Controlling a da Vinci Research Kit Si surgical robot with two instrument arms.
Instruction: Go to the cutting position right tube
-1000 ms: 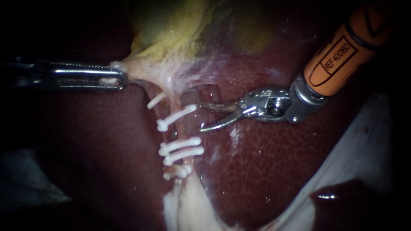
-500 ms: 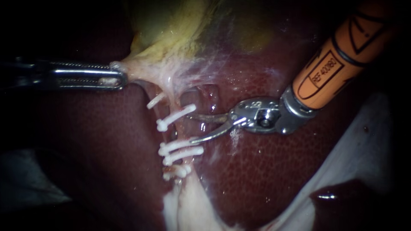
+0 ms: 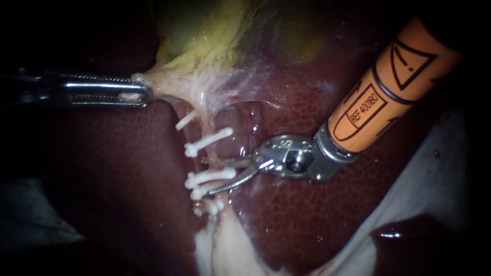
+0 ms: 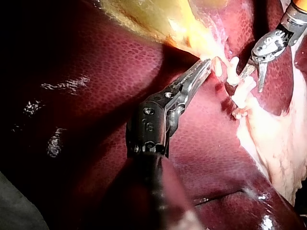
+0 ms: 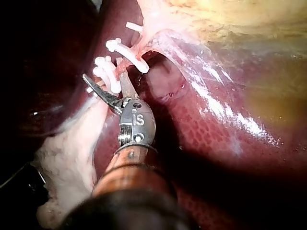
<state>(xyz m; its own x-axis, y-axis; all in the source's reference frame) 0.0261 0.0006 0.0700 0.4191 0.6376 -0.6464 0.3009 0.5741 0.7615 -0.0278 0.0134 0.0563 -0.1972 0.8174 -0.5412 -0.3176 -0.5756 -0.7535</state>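
Observation:
The right tube (image 3: pixel 214 151) runs down from the gallbladder (image 3: pixel 204 41) and carries several white clips (image 3: pixel 208 140). My right instrument (image 3: pixel 221 176), with an orange shaft, has its blades open around this tube below the upper clip; a lower clip (image 3: pixel 209 176) lies in the gap. In the right wrist view the blades (image 5: pixel 108 82) straddle the clipped tube. My left instrument (image 3: pixel 139 94) is shut on the gallbladder's pale edge and holds it stretched to the left; the left wrist view shows the same grip (image 4: pixel 205 66). A left tube (image 3: pixel 180 109) bears one clip (image 3: pixel 185 121).
Dark red liver (image 3: pixel 317 214) lies under and around everything. Pale fatty tissue (image 3: pixel 225 245) spreads below the clips. A white cloth (image 3: pixel 440 168) lies at the lower right.
My right instrument has moved left and down, and its open blades now reach around the clipped right tube. The left instrument has held still.

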